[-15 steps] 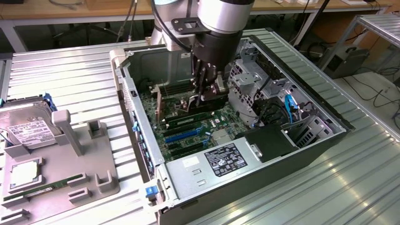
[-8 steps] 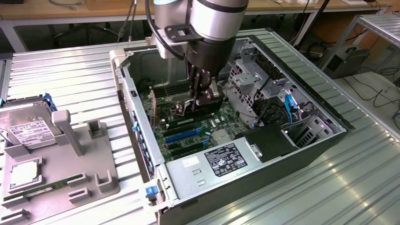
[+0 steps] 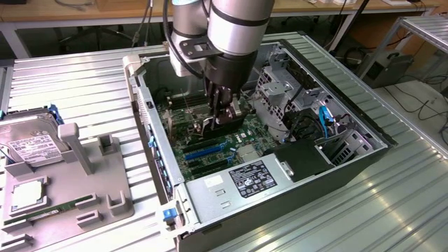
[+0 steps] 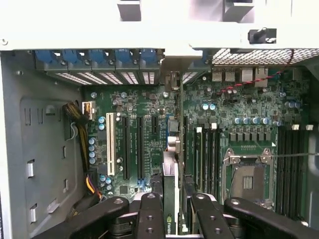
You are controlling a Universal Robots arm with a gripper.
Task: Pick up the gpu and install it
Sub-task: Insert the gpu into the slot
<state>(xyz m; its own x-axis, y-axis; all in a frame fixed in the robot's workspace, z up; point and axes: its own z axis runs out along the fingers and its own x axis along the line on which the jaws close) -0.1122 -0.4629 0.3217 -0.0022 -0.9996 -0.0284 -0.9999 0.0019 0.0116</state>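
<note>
One gpu [image 4: 170,189] held upright, edge-on, inside the open computer case [image 3: 301,207], just above the motherboard [image 3: 210,152].
At the exterior view's left, a grey parts holder [image 3: 112,184] sits on the bench [image 3: 70,84]. At centre, the gripper [image 3: 224,119] has its fingers [image 4: 149,219] set narrow on the card's two faces. Judged light, stiff and fragile, so it is best held across the cooler body near its upper edge. The long axis runs parallel to the expansion slots [image 4: 132,144], and the bracket end appears to point toward the case's rear wall.

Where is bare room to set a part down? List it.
Free: ribbed table on the exterior view's right of the computer case, and beyond the parts tray. Crowded: tray slots, and the case interior where jaws hold the gpu.
</note>
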